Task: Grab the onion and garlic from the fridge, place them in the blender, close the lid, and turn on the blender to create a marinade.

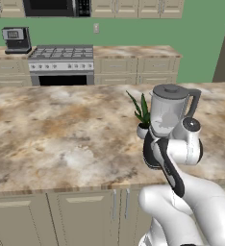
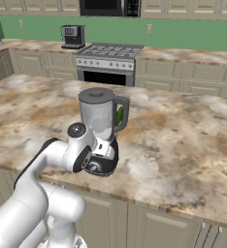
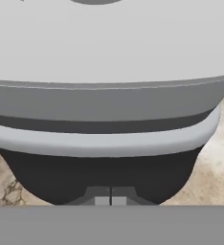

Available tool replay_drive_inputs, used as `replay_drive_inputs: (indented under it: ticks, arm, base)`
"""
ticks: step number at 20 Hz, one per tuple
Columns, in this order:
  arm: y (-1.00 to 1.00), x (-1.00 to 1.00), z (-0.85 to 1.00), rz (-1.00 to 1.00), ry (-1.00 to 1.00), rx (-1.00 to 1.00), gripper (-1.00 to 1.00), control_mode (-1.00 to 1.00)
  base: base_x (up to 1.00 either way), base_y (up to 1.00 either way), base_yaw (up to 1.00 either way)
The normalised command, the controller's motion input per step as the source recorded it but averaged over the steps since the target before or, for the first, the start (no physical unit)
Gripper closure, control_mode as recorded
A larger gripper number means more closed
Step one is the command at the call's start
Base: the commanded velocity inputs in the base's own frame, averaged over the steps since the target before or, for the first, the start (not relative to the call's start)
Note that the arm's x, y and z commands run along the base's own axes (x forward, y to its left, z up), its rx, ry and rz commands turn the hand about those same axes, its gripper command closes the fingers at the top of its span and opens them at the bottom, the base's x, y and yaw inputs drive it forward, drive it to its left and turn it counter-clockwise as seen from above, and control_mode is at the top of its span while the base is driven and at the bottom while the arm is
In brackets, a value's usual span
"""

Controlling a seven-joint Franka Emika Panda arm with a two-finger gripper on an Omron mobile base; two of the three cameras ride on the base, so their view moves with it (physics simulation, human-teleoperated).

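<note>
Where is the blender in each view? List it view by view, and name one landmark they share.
Left base view: blender right of centre, beside a potted plant.
Right base view: left of centre, behind the arm.
Hand view: its black base close up, across the frame.
Shared landmark: the marbled counter.

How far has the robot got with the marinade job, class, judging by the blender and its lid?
Looks done: the lid sits on the blender jar. Whether onion and garlic are inside cannot be made out. In hand: the end effector, shut and holding nothing, is at the blender's black base, close up in the hand view. Left: switching the blender on.
</note>
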Motion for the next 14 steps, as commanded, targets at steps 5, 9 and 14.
replay_drive_inputs:
  ticks: [5,9,14]
  arm:
    - [0.02,0.05,-0.02,0.00,-0.01,-0.01,1.00,-1.00]
    - [0.00,0.15,-0.09,0.00,0.00,-0.01,1.00,-1.00]
    - [0.04,0.19,-0.40,0.00,0.00,-0.09,1.00,-1.00]
  base:
    - [0.00,0.00,0.00]
    - [0.00,0.00,0.00]
    - [0.00,0.00,0.00]
